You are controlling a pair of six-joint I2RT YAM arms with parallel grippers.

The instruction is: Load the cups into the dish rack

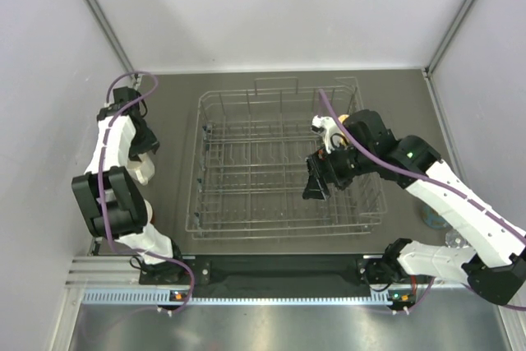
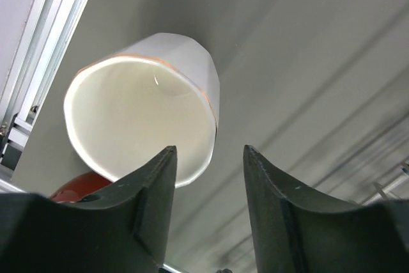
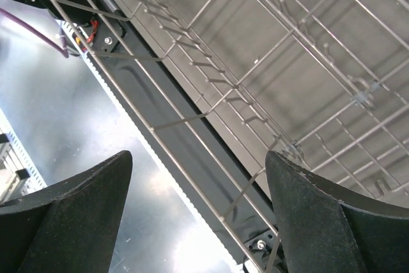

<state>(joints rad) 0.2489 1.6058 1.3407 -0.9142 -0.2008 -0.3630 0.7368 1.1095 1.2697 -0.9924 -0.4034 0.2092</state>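
My left gripper (image 2: 209,148) stands half open and empty, with the tipped cup (image 2: 140,113) just ahead in the upper left of its wrist view, mouth toward me, right wall lined up with the gap; my right gripper (image 3: 198,155) hangs wide open, empty, over the dish rack (image 1: 246,92).

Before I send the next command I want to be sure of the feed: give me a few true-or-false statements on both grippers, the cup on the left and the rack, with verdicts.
1. The right gripper is open with nothing between its fingers. True.
2. The right gripper hangs over the dish rack. True.
3. The left gripper is clamped on a cup. False: its fingers stand apart near the rim of the white-lined cup, not closed on it.
4. The left gripper is above the dish rack. False: it is over the table, left of the rack.
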